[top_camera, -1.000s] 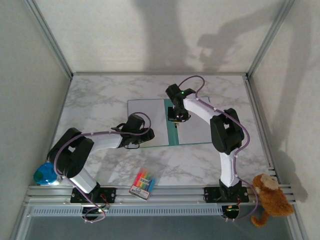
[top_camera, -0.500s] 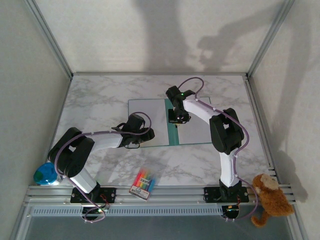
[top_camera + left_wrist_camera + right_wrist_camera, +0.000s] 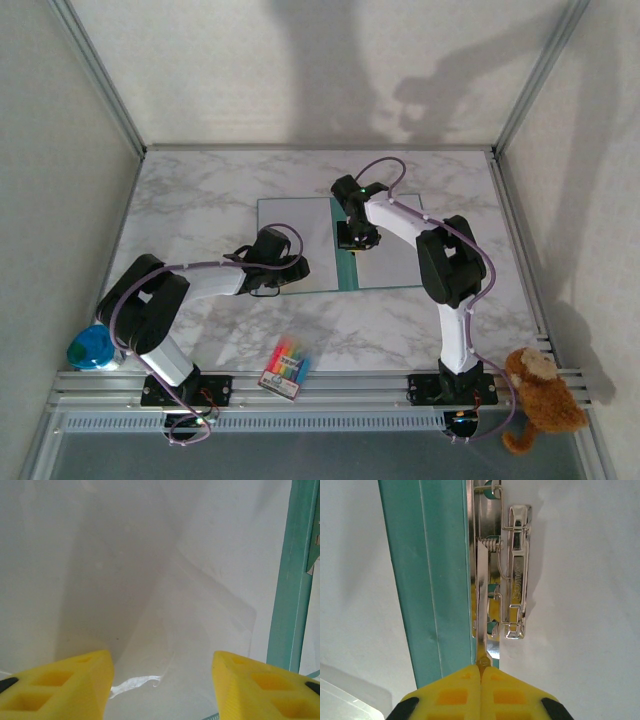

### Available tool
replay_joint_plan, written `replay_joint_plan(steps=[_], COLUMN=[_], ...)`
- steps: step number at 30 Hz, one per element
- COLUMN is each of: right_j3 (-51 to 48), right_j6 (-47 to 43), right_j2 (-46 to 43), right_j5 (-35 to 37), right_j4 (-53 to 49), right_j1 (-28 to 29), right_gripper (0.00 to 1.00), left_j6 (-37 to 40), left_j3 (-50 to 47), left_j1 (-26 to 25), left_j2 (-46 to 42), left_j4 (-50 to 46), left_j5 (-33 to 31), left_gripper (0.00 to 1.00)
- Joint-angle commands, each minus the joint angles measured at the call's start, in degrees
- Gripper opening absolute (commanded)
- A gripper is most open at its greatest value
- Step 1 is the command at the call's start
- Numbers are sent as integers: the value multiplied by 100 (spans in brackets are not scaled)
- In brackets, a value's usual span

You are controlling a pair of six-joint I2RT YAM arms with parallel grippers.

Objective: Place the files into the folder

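The left gripper (image 3: 161, 672) is released, its yellow fingers (image 3: 60, 685) apart with nothing between them, low over the files (image 3: 100, 555). These pale sheets lie directly under and ahead of the fingertips, on the open folder (image 3: 287, 580), whose teal spine runs just to the claw's right. We judge the first hazard to be here: if the fingers drag while pressing down, the top sheet can slide or buckle away from the spine.

Farther out, the right gripper (image 3: 481, 672) is clenched, fingertips together. The lever of the metal clip (image 3: 512, 580) meets them straight ahead, and we cannot tell whether it is pinched. If the tips slip off, we expect the sprung clip to snap down without catching the sheets, or to shift the folder.
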Motion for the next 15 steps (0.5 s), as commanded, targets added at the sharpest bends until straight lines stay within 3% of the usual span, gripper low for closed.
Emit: replay_joint_plan(steps=[1, 15], right_j3=[-192, -131], right_j6=[-60, -141], right_j2=[355, 589], right_j5=[494, 774], right_j4=[-203, -288], right_j1=[-31, -12], right_gripper=[0, 0], left_j6=[35, 17], left_j3=[-189, -194], left_j1=[-52, -52], left_j2=[321, 374], left_j4=[-568, -545], left_j5=[-187, -169], left_gripper=[56, 56])
